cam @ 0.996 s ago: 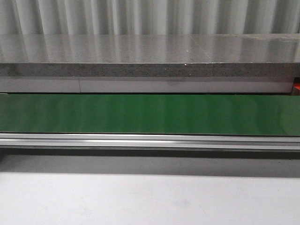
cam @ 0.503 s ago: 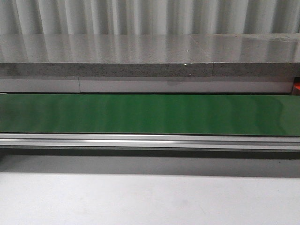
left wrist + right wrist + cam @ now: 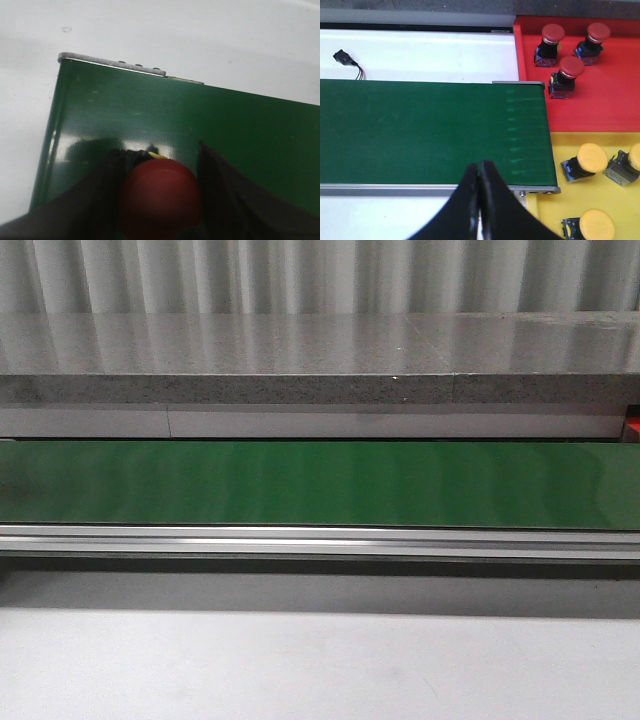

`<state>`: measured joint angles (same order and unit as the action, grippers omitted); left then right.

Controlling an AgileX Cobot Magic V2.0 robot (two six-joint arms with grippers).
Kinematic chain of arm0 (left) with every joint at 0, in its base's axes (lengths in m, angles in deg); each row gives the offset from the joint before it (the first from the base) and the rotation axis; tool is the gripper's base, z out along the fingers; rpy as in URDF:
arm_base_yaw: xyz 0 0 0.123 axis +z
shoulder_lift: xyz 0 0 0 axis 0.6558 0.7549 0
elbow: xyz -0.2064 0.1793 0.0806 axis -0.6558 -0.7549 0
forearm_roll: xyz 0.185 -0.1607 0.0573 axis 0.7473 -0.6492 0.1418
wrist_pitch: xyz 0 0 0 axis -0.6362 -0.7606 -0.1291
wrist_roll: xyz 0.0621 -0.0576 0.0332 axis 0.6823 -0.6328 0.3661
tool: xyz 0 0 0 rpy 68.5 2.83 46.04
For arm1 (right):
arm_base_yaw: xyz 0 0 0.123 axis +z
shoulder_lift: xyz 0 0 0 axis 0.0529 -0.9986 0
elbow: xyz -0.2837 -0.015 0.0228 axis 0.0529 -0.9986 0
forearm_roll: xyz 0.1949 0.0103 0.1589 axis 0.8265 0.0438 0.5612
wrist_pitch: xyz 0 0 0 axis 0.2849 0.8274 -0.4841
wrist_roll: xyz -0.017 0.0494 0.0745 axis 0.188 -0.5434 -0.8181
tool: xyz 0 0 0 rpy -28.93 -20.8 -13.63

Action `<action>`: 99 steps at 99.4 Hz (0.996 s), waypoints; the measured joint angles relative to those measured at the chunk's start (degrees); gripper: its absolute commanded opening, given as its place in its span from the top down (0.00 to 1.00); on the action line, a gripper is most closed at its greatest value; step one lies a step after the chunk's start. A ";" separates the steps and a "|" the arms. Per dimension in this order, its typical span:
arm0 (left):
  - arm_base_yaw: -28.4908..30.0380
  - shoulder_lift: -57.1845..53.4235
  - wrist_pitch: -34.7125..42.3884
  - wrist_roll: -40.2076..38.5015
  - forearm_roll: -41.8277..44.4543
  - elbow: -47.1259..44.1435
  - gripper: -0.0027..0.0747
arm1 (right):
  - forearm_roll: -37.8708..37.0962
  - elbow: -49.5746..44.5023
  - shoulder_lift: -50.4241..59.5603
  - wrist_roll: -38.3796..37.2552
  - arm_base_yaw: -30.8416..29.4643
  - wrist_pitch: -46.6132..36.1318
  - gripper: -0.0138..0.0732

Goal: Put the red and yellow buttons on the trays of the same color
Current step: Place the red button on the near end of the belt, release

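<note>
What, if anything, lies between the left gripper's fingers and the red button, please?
Nothing visible does. In the left wrist view the red button sits directly between the left gripper's two dark fingers over the green belt, with no other object between finger and button; actual contact cannot be confirmed.

Red buttons: four, with three on the red tray (image 3: 600, 107) and one (image 3: 160, 200) at the left gripper. Yellow buttons: three visible on the yellow tray (image 3: 600, 195). Trays: two.

green conveyor belt (image 3: 320, 483) spans full width | aluminium rail (image 3: 320, 540) along near edge | grey stone ledge (image 3: 320, 388) behind
</note>
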<state>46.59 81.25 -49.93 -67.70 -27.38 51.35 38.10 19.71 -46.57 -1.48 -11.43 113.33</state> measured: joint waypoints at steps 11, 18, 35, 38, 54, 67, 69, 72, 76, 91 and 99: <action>0.00 -0.13 0.00 0.11 0.00 0.00 0.12 | 0.00 0.00 0.00 0.00 0.00 0.00 0.98; 0.00 -0.13 0.00 0.21 0.00 0.00 0.06 | 0.00 0.00 0.00 0.00 0.00 0.00 0.98; 0.00 -0.58 -0.72 0.57 0.00 1.78 0.12 | 0.00 0.00 0.00 0.00 0.00 0.00 0.98; 0.00 -0.86 -0.72 0.69 0.00 2.49 0.12 | 0.00 0.00 0.00 0.00 0.00 0.00 0.98; 2.70 -1.08 0.19 0.92 -0.22 6.53 0.12 | 0.00 0.00 0.00 0.00 0.00 0.00 0.98; 7.43 0.00 0.62 0.92 -0.10 8.08 0.12 | 0.00 0.00 0.00 0.00 0.00 0.00 0.98; 8.24 0.46 0.62 0.92 0.19 8.20 0.12 | 0.00 0.00 0.00 0.00 0.00 0.00 0.98; 9.32 1.17 0.72 0.92 0.65 8.32 0.12 | 0.00 0.00 0.00 0.00 0.00 0.00 0.98; 10.87 2.39 1.01 1.01 1.24 8.31 0.12 | 0.00 0.00 0.00 0.00 0.00 0.00 0.98; 14.77 7.69 3.98 1.34 2.91 8.44 0.12 | 0.00 0.00 0.00 0.00 0.00 0.00 0.98; 15.49 11.08 5.01 1.49 3.28 9.64 0.12 | 0.00 0.00 0.00 0.00 0.00 0.00 0.98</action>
<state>62.08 92.33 -44.93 -66.21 -24.10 60.99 38.10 19.71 -46.57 -1.48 -11.43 113.33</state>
